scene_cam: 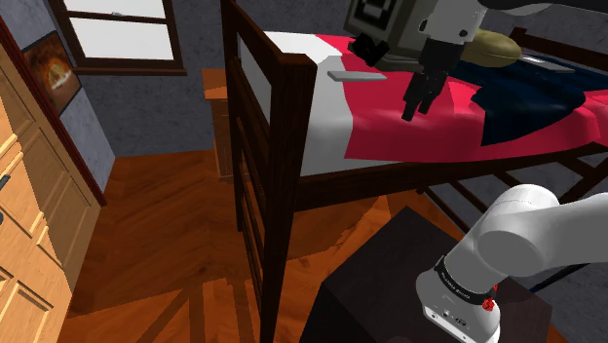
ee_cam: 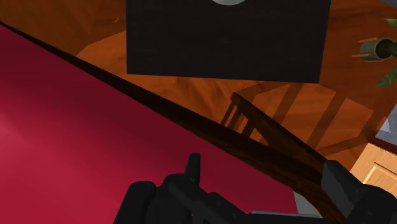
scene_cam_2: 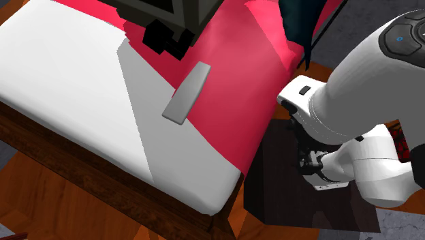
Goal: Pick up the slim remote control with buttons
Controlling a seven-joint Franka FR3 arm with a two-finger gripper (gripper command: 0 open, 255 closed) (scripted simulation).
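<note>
Approach step: pincer (scene_cam: pixel 420 105) open & empty over bed (scene_cam: pixel 390 136); nxt shift to remote (scene_cam: pixel 348 74) nr bed's white end, lower.

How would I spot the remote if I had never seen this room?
Look at the big bed with the red and white cover. On top, where red meets white, lies the remote. It is a thin, flat grey strip, far smaller than the dark blue cloth lying further along the bed.
</note>
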